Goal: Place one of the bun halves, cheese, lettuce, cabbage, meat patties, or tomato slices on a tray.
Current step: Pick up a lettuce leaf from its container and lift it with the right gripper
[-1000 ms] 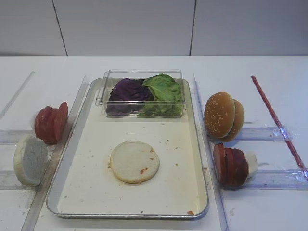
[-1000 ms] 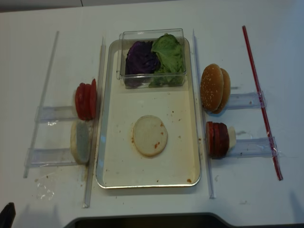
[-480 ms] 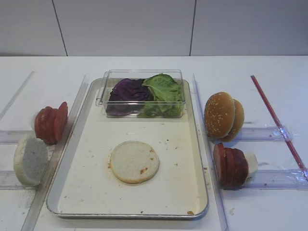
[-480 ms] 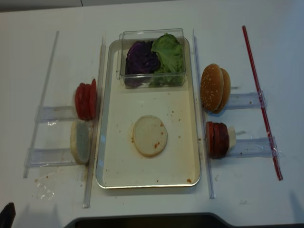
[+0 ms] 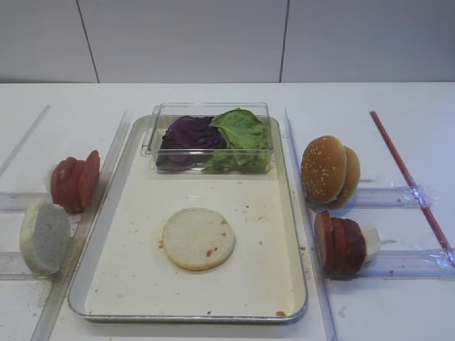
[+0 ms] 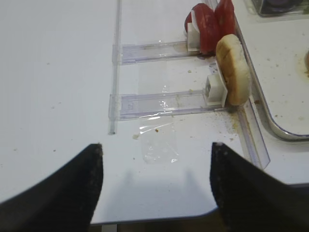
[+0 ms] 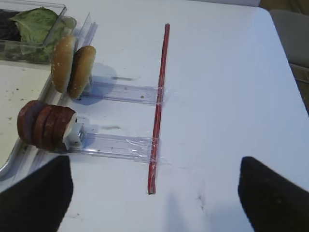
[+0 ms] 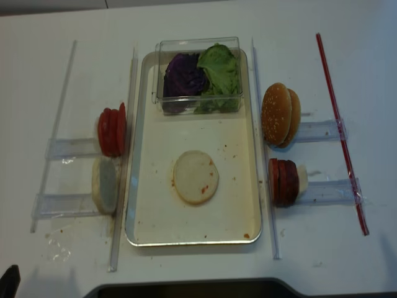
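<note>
the tray (image 5: 121,284) lies mid-worktop (image 5: 398,106) with one pale flat bun half (image 5: 198,239) on its floor. at its far end a clear box (image 5: 210,109) holds purple cabbage (image 5: 190,133) on the left and green lettuce (image 5: 245,130) on the right.

only the wrist views show the tools clearly. the right tool (image 7: 153,193) is released, its dark fingers (image 7: 36,200) spread wide over bare worktop near a red strip (image 7: 159,99), gripping nothing. the left tool (image 6: 155,181) is likewise spread and empty, above a clear rack (image 6: 161,104) propping an upright bun half (image 6: 233,69) beside tomato slices (image 6: 210,19).

the overhead views alone show both sides together: sesame bun tops (image 8: 279,115) and reddish-brown patties (image 8: 283,182) right of the tray. no writing is readable.
</note>
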